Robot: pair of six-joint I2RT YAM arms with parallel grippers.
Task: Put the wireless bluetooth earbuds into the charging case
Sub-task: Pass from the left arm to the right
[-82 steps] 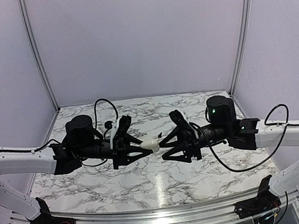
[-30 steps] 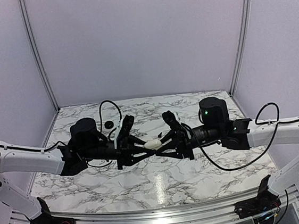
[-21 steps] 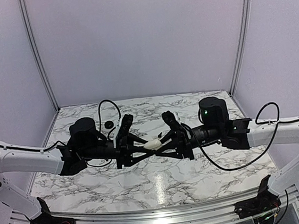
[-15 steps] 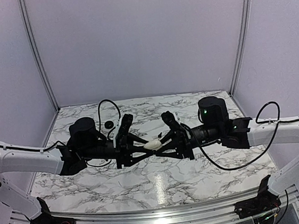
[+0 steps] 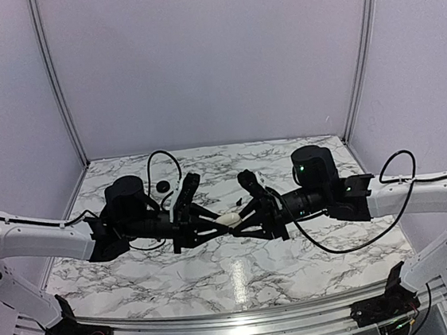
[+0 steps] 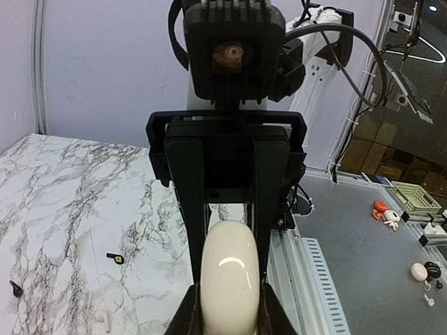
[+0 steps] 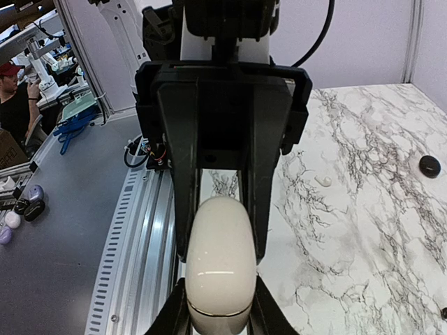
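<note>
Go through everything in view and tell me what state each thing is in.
Cream oval charging case: closed, held in the air by both ends.
Left gripper: fingers shut on the case.
Right gripper: fingers shut on the case's other end.
Tiny black hook-shaped earbud: lying loose on the white marble table, outside the case.

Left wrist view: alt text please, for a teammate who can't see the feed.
A cream oval charging case is gripped at both ends above the table, by the left gripper at the bottom edge and by the right gripper facing the camera. Lower left, the marble table carries a tiny black piece, too small to identify.
</note>
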